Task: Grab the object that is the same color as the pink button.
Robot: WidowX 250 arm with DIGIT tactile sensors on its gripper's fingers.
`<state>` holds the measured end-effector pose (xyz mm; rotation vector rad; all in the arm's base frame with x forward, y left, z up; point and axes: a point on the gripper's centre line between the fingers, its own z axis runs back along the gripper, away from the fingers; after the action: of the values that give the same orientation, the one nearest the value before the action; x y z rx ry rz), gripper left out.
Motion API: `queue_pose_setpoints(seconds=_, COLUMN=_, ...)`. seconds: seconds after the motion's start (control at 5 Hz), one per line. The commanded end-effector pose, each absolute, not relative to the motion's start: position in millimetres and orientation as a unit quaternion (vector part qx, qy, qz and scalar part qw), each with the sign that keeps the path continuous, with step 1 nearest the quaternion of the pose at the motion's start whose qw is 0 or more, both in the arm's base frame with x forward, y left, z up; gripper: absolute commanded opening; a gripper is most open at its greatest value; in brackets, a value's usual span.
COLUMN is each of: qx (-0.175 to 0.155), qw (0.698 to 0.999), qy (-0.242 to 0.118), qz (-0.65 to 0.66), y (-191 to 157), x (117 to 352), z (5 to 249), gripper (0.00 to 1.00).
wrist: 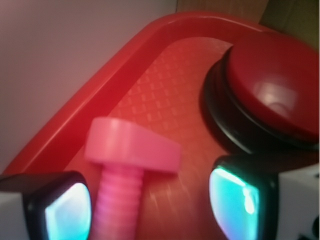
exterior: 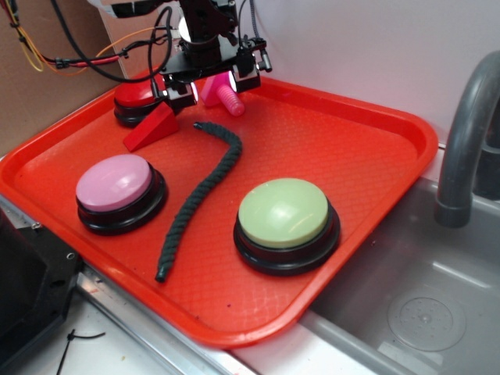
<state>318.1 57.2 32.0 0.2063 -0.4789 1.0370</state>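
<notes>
We are in the approach-and-grasp step. Our gripper (exterior: 212,87) hangs low over the tray's (exterior: 367,141) far edge, at about eleven o'clock from its middle. The pink bolt (exterior: 222,95) lies there on the tray floor, just beside the red wedge block (exterior: 155,127) and near the red-topped button (exterior: 137,95). It matches the pink button (exterior: 116,183), which sits well apart at about eight o'clock on the tray, left of the dark rope (exterior: 197,195) and the green-topped button (exterior: 283,214).

In the wrist view the pads (wrist: 67,210) stand wide apart, holding nothing. The bolt's shaft runs down between them, close to the left pad, with its triangular head toward twelve o'clock. Whether that pad already touches the shaft we cannot quite tell, as the view is soft.

We judge the next move calls for a small shift to centre the shaft between the pads, perhaps a little more descent, then a close on the ridged shaft. An off-centre close could nudge the bolt sideways toward the red-topped button.
</notes>
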Motion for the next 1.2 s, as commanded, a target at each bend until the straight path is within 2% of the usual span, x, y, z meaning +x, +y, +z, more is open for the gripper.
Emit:
queue_pose_setpoints(seconds=0.0, qx=0.084, qw=0.823, qy=-0.240, qz=0.508, y=74.9, x=328.1, z=42.9, gripper=0.96)
queue_pose_setpoints(seconds=0.2, qx=0.082, qw=0.824, qy=-0.234, qz=0.509, y=77.3, x=328.3, z=41.2, gripper=0.00)
queue_pose_setpoints(seconds=0.4, qx=0.075, qw=0.831, qy=-0.225, qz=0.503, y=78.2, x=327.0, z=44.5, gripper=0.00)
queue_pose_setpoints(seconds=0.6, qx=0.052, qw=0.844, qy=-0.210, qz=0.491, y=81.1, x=325.0, z=48.7, gripper=0.00)
queue_pose_setpoints(seconds=0.8, qx=0.048, qw=0.852, qy=-0.192, qz=0.485, y=81.3, x=324.0, z=51.7, gripper=0.00)
queue_pose_setpoints(seconds=1.0, qx=0.045, qw=0.879, qy=-0.173, qz=0.442, y=76.3, x=320.7, z=57.6, gripper=0.00)
